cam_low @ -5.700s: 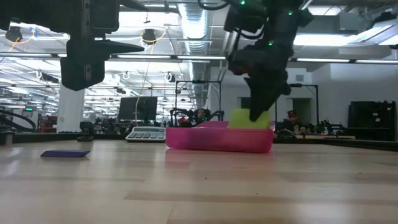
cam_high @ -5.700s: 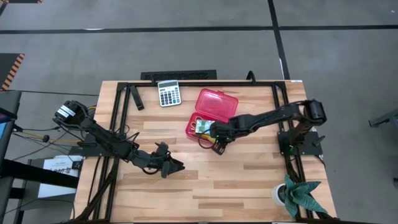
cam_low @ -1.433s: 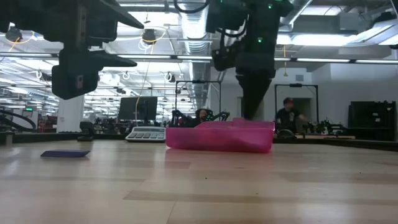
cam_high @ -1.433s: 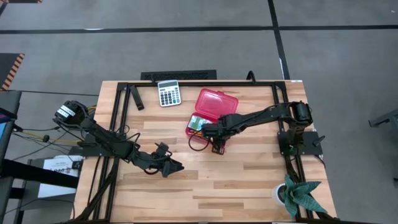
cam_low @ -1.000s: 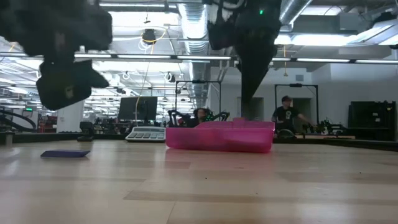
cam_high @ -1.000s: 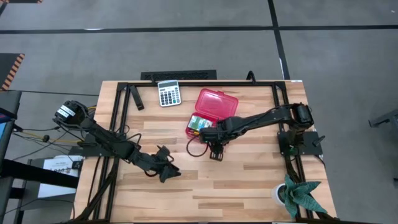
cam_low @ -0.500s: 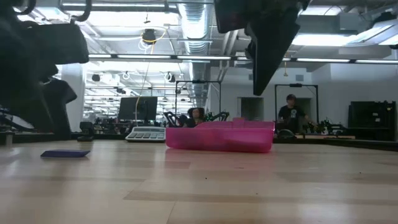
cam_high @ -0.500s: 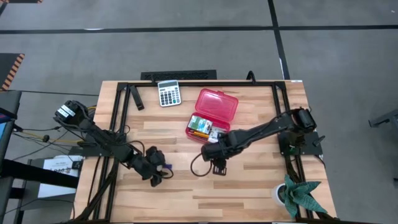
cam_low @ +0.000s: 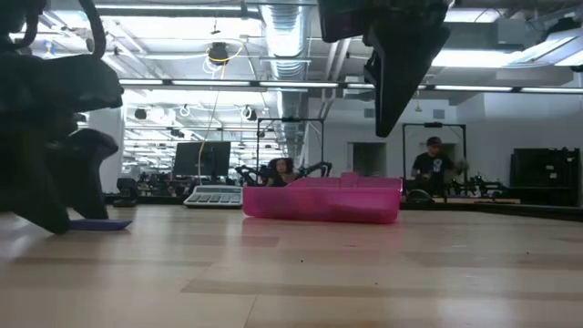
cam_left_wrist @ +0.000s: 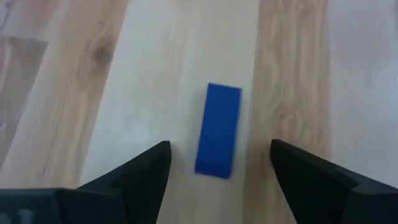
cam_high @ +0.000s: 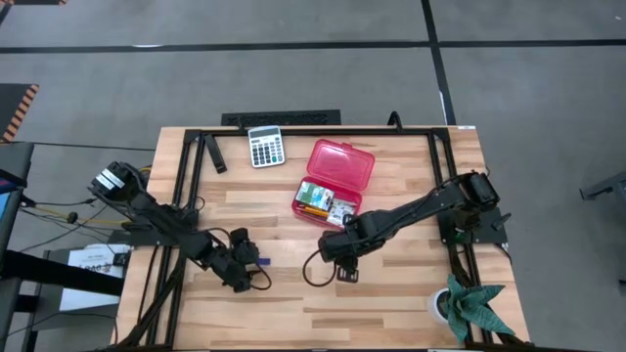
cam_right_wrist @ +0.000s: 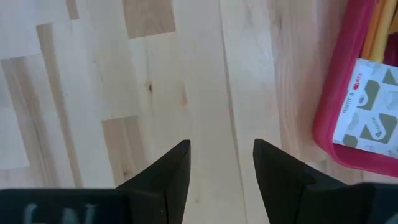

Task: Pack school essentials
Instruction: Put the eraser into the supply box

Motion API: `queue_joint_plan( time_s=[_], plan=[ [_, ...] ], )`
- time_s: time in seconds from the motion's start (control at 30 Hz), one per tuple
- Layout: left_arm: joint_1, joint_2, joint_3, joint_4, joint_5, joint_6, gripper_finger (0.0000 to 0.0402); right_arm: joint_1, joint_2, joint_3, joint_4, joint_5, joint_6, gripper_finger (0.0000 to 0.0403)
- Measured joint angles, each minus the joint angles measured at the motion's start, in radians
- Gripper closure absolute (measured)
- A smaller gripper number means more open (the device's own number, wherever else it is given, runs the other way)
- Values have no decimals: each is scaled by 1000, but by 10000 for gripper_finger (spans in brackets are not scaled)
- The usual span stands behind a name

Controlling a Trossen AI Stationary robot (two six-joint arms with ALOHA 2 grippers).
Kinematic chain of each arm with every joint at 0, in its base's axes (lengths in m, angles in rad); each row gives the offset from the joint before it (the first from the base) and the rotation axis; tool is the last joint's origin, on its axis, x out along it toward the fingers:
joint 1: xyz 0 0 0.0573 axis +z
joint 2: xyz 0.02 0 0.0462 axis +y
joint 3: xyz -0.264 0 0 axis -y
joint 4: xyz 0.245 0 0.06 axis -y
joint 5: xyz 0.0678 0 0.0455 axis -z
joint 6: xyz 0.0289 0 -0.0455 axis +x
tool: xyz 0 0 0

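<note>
Left of the red case [cam_high: 333,181], the left gripper [cam_left_wrist: 217,163] hung with jaws spread wide over a small blue block [cam_left_wrist: 219,130], probably an eraser, lying flat on the counter [cam_high: 391,293]. It looked light, stiff and flat; pinching its long sides should suit. The left wrist view showed its shape; the overhead view gave only a blue speck [cam_high: 260,261]. In front of the case, the right gripper [cam_right_wrist: 219,163] hovered, jaws apart, empty.

Pale wooden table [cam_high: 391,293]; translucent plastic case [cam_high: 340,166]
</note>
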Motion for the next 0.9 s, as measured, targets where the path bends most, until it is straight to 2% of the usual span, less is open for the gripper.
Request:
queue_joint_plan(
  time_s=[0.17, 0.27, 0.53, 0.73, 0.9],
  plan=[
    [-1, 82, 7, 38, -37, -6, 154, 1, 0, 0, 4, 1, 16, 223],
    [-2, 103, 10, 47, -55, -26, 190, 1, 0, 0, 5, 0, 21, 223],
    [0, 107, 10, 40, -52, -53, 366, 2, 0, 0, 5, 1, 41, 231],
    [2, 89, 20, 24, -40, -143, 368, 11, 0, 0, 27, 1, 55, 232],
    [19, 48, 68, -24, 11, -147, 369, 31, -10, -1, 41, 1, 84, 233]
  ],
)
